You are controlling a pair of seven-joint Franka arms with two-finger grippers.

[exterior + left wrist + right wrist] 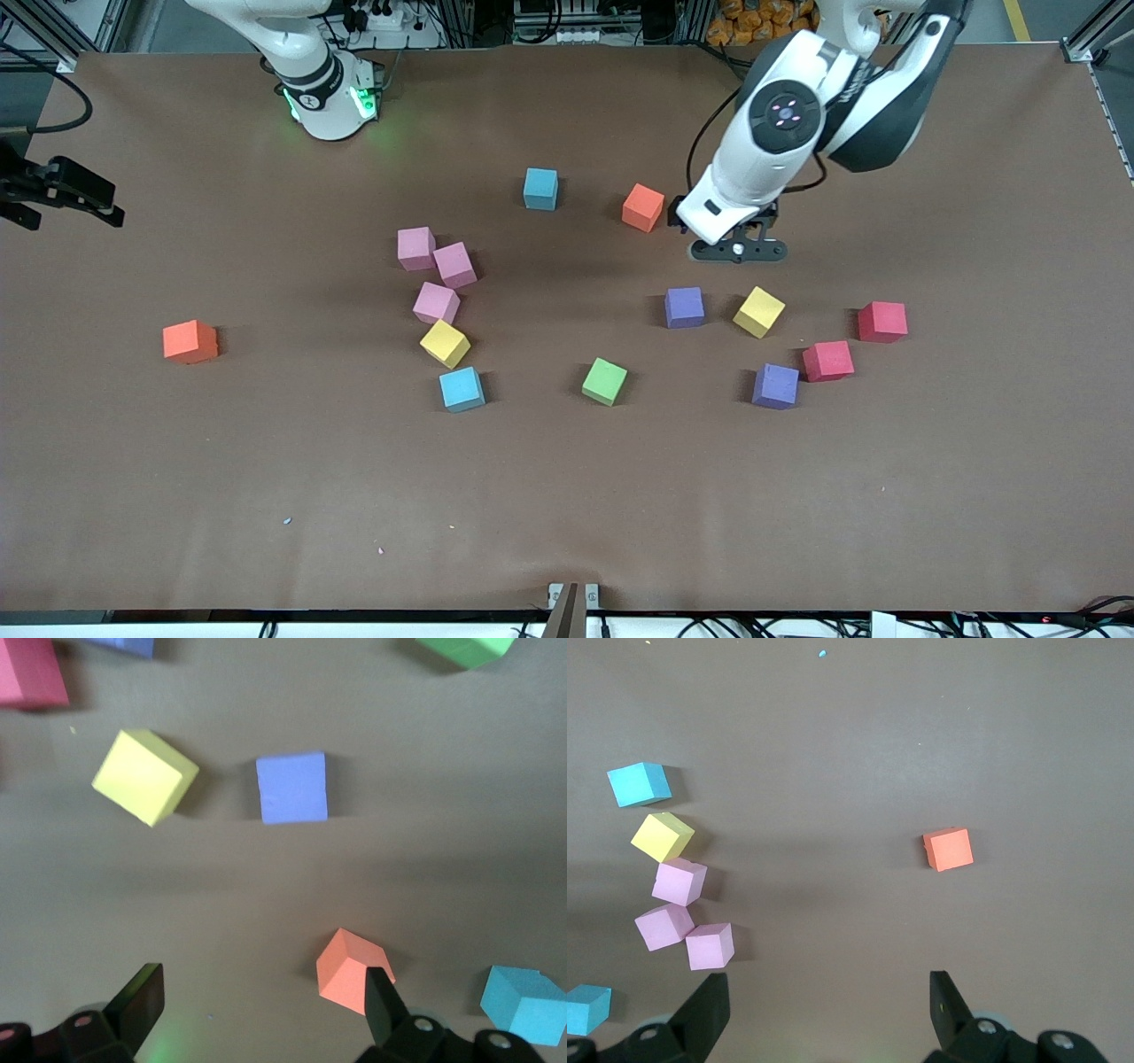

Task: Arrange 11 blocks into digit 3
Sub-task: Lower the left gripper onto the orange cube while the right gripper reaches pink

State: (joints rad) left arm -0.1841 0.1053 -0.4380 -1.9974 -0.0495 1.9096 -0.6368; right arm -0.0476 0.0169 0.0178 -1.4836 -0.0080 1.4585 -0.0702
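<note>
The blocks lie scattered on the brown table (pixel 567 496). Three pink blocks (pixel 436 302), a yellow block (pixel 445 343) and a blue block (pixel 462 389) make a loose curve. A second blue block (pixel 540 188) lies apart from them. My left gripper (pixel 738 251) hangs open and empty just beside the orange block (pixel 643 207), and one of its fingers (pixel 381 999) overlaps that orange block (pixel 350 967) in the left wrist view. Close by are a purple block (pixel 292 787), a yellow block (pixel 144 776), a green block (pixel 604 381) and another purple block (pixel 775 386). My right gripper (pixel 828 1010) waits open, high over the table.
Two red cubes (pixel 827 361) (pixel 882 322) lie toward the left arm's end. A lone orange cube (pixel 190 341) sits toward the right arm's end and shows as the orange cube (pixel 949 850) in the right wrist view. My right gripper (pixel 62 188) juts in at that table edge.
</note>
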